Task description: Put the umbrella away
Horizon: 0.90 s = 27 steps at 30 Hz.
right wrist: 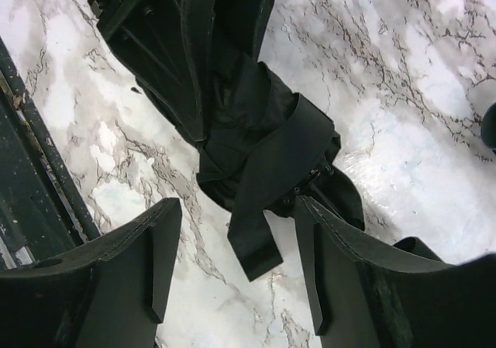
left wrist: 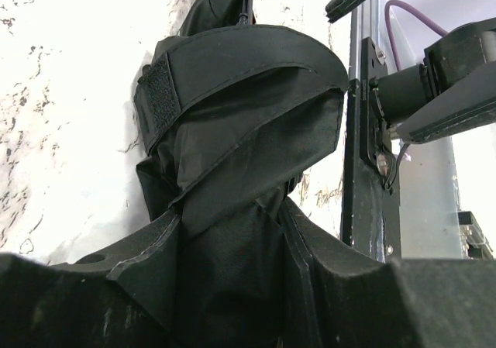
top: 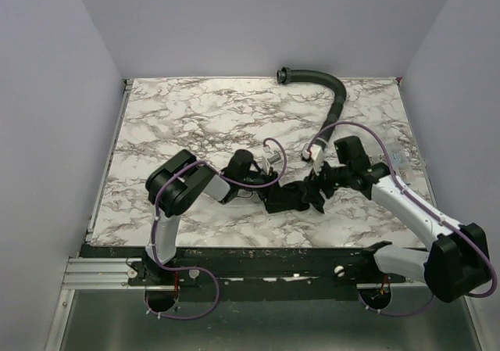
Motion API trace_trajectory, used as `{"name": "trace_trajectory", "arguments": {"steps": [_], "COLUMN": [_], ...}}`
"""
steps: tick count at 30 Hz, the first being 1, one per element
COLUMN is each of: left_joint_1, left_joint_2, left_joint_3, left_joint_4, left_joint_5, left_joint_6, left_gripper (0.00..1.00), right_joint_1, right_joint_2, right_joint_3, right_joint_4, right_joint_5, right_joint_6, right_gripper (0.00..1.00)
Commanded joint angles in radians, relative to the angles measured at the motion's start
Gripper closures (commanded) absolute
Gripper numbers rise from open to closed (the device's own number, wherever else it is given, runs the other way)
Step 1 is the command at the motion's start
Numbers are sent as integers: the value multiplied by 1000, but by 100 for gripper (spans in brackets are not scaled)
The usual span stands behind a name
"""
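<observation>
The marble table (top: 180, 109) fills the top view. A ribbed black hose (top: 332, 93) curves along its far edge at about 1 o'clock, its near end reaching down close behind the right gripper.

The umbrella (top: 293, 197) lies as a folded black bundle on the table, just toward 5 o'clock of its centre and between the two wrists. It runs roughly from 9 to 3 o'clock.

The left gripper (left wrist: 229, 232) comes in from the bundle's 9 o'clock end. It is clamped on the umbrella, and black fabric fills the gap between its fingers (left wrist: 77, 301).

The right gripper (right wrist: 236, 208) is at the bundle's 2 o'clock end. Its jaws stand apart, straddling the fabric there without pinching it.

A strap (right wrist: 267, 177) wraps over the bundle. Its loose end hangs toward 6 o'clock in the right wrist view, between the spread fingers (right wrist: 147, 263).
</observation>
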Motion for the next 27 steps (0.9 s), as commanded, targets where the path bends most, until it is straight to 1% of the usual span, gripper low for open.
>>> {"name": "trace_trajectory", "arguments": {"steps": [1, 7, 9, 13, 17, 19, 21, 24, 27], "left_joint_1": [6, 6, 6, 7, 7, 7, 7, 6, 6], "left_joint_2": [113, 110, 110, 113, 109, 104, 100, 100, 98], "left_joint_3": [-93, -107, -115, -130, -132, -136, -139, -138, -142], "left_joint_4": [-338, -320, -309, -266, -255, -254, -254, -247, -236], "left_joint_5": [-173, -192, -203, -220, -231, -240, -250, -260, -267], "left_joint_6": [39, 27, 19, -5, -13, -13, -11, -17, -24], "left_gripper": [93, 93, 93, 94, 94, 94, 94, 94, 94], "right_joint_1": [2, 2, 2, 3, 2, 3, 3, 3, 1], "right_joint_2": [66, 257, 301, 348, 345, 359, 387, 460, 544], "right_joint_3": [58, 134, 159, 197, 232, 269, 314, 371, 423], "right_joint_4": [-77, -184, -216, -261, -304, -382, -471, -615, -731], "right_joint_5": [45, -45, -70, -97, -147, -195, -240, -360, -496], "right_joint_6": [49, -41, -62, -68, -65, -87, -94, -160, -204], "right_gripper": [34, 40, 49, 71, 83, 90, 91, 96, 98]}}
